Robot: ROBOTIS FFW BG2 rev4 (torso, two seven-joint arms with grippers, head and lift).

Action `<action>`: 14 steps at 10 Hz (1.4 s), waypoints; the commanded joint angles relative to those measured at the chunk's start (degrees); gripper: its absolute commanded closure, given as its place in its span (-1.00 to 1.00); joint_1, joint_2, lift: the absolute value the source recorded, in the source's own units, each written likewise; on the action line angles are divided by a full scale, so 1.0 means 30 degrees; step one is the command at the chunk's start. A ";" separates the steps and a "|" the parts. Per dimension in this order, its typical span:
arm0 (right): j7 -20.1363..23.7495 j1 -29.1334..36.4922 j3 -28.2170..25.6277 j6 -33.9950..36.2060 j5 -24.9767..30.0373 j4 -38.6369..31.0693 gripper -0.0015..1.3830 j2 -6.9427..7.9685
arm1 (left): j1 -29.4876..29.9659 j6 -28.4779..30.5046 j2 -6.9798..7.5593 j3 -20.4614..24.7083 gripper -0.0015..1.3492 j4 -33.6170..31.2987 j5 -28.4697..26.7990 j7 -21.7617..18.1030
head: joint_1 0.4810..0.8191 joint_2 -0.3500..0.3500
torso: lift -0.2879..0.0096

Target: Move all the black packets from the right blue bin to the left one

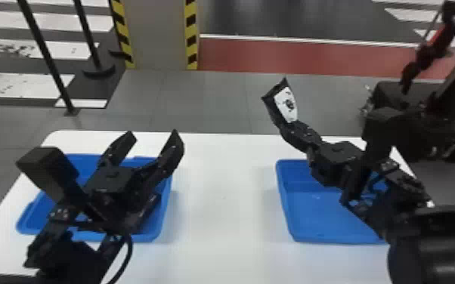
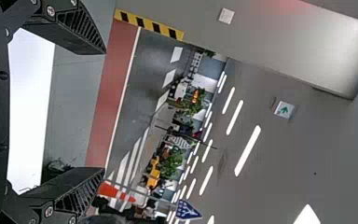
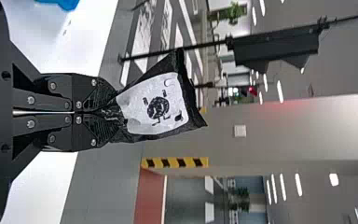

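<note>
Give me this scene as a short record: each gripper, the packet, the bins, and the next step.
Left gripper: open, raised
Right gripper: shut on the black packet
Packet: held up, white label showing
Bins: left blue bin and right blue bin, apart on the white table
Next: probably carrying the packet to the left blue bin

White table, gray tiled floor, red strip

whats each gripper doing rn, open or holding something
Left gripper: jaws open, holding nothing.
Right gripper: jaws closed on a black packet.
</note>
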 commanded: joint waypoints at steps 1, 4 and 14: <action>0.0467 -0.0793 0.1263 -0.0356 -0.0701 0.0666 0.68 -0.0057 | -0.0112 0.0390 -0.0062 -0.0052 -0.79 -0.0010 0.0341 -0.0052 | 0.17 -0.04 | 0.20; 0.1317 -0.1262 0.3314 -0.0310 -0.2313 0.0947 0.68 -0.0350 | -0.0299 0.0343 -0.0033 0.0036 -0.79 -0.0056 0.0575 -0.0169 | 0.12 0.22 | 0.20; 0.1991 -0.2340 0.6947 0.0675 -0.4744 0.2072 0.68 -0.0437 | -0.0768 0.1843 -0.0121 -0.0081 0.07 -0.0056 0.0634 -0.0286 | 0.27 0.63 | 0.20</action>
